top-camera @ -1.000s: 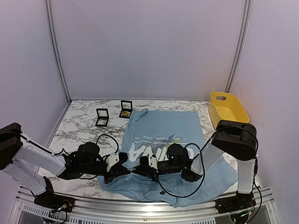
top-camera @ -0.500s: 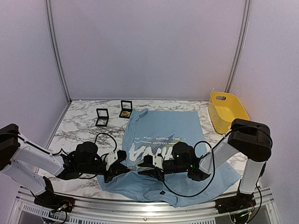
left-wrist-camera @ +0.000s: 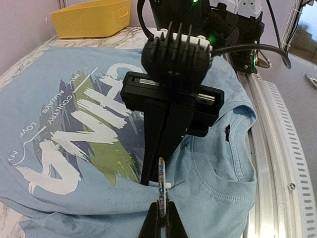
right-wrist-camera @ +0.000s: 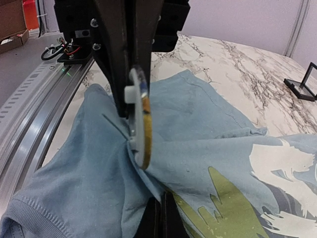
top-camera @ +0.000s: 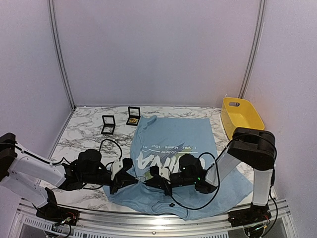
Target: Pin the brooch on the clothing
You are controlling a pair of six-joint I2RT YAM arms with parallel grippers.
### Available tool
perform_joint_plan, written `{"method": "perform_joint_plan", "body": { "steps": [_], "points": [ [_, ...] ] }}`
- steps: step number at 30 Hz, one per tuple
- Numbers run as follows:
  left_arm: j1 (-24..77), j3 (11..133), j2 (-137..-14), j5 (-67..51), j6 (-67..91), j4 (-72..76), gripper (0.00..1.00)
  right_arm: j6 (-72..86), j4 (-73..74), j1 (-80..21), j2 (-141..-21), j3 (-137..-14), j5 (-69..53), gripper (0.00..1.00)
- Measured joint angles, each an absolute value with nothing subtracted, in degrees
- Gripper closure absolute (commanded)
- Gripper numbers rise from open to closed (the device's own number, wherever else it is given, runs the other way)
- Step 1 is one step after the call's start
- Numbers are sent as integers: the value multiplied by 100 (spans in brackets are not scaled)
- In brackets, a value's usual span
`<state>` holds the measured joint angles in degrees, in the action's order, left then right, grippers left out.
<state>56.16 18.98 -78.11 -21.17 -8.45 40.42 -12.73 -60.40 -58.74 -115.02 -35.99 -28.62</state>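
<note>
- Left claw (left-wrist-camera: 161,212): clamped narrow on the rim of the brooch (right-wrist-camera: 141,124), so the disc stands on edge; this leaves the back face clear, and the pin (right-wrist-camera: 115,126) juts out through the fabric
- Right claw (right-wrist-camera: 159,214): closed tight on a pinched fold of the T-shirt (top-camera: 173,139), raising a ridge of cloth off the worktop (top-camera: 84,134); judged purpose: to steady the cloth on the pin
- The two claws meet tip to tip at the lower centre of the overhead view, near the collar; in the right wrist view the raised fold appears to touch the lower edge of the brooch
- Step in hand, as judged: the pin tip shows beyond the cloth, so piercing is already done
- T-shirt: spread across the centre of the worktop, print upward, collar toward the bottom edge of the frame, which puts the chest within reach of both arms
- Nearer display box (top-camera: 108,124) and farther display box (top-camera: 132,116): black, at the upper left of the T-shirt, well apart from the claws
- Yellow bin (top-camera: 241,116): upper right, beside the T-shirt's far corner
</note>
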Motion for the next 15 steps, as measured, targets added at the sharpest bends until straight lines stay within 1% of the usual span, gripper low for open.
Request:
{"method": "perform_joint_plan", "body": {
  "steps": [2,3,5,6,7,9,10,11,12,14,15],
  "points": [
    [5616,1898,-7808,-2167,-803,4042,100,-1216,-6036,-5843,-11531,-3671,-2867,100],
    [5614,1898,-7808,-2193,-788,4045,100,-1205,-6036,-5837,-11539,-3688,-2875,92],
    [5614,1898,-7808,-2204,-786,4042,100,-1188,-6027,-5830,-11539,-3691,-2893,66],
    [5614,1898,-7808,-2204,-788,4042,100,-1188,-6001,-5824,-11539,-3688,-2891,54],
    [5614,1898,-7806,-2202,-790,4045,100,-1199,-5972,-5817,-11535,-3682,-2895,46],
    [5612,1898,-7804,-2202,-794,4042,100,-1197,-5896,-5771,-11463,-3618,-2921,34],
    [5612,1898,-7802,-2204,-799,4045,100,-1194,-5852,-5710,-11360,-3555,-2976,21],
    [5612,1898,-7795,-2204,-812,4045,100,-1133,-5787,-5621,-11209,-3481,-3070,17],
    [5612,1898,-7791,-2204,-819,4045,100,-1057,-5743,-5511,-11034,-3426,-3188,17],
    [5612,1898,-7791,-2202,-847,4042,100,-1026,-5651,-5334,-10726,-3433,-3437,20],
    [5612,1898,-7791,-2200,-864,4042,100,-1031,-5518,-5256,-10565,-3503,-3607,24]
  ]
}}
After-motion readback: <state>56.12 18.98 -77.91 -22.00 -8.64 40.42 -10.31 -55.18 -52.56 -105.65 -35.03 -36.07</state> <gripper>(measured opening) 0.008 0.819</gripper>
